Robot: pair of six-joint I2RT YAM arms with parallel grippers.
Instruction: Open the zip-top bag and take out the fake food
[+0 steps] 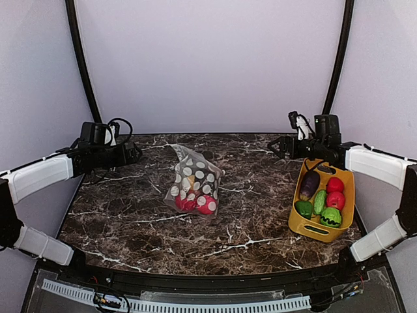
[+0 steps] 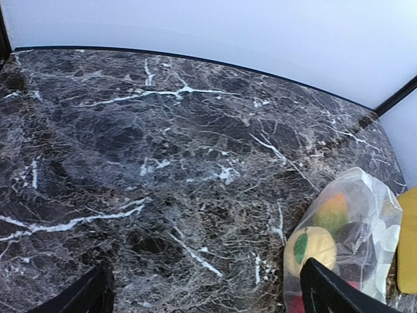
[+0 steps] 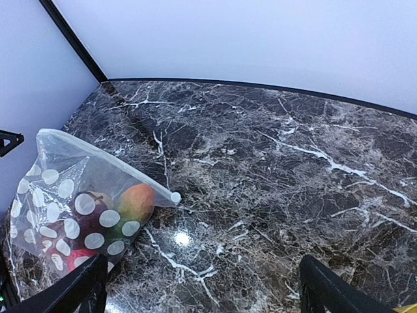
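Observation:
The zip-top bag (image 1: 193,181), clear with white dots, lies at the middle of the marble table with its zip strip (image 3: 111,164) shut. Inside it sits the fake food (image 1: 195,205): a yellow fruit with a green leaf (image 2: 311,246), an orange-green one (image 3: 135,202), plus red and dark pieces. My left gripper (image 1: 133,154) hovers open at the back left, away from the bag. At the back right my right gripper (image 1: 277,147) is open too, and nothing lies between either pair of fingers. In the wrist views the bag (image 2: 355,222) (image 3: 71,208) lies off to one side of each gripper (image 2: 205,300) (image 3: 202,297).
A yellow bin (image 1: 313,229) stands at the right edge, under the right arm, holding a purple eggplant (image 1: 309,184), two red fruits and green toy vegetables (image 1: 319,202). Dark bare marble surrounds the bag. Black frame rods rise at the back corners.

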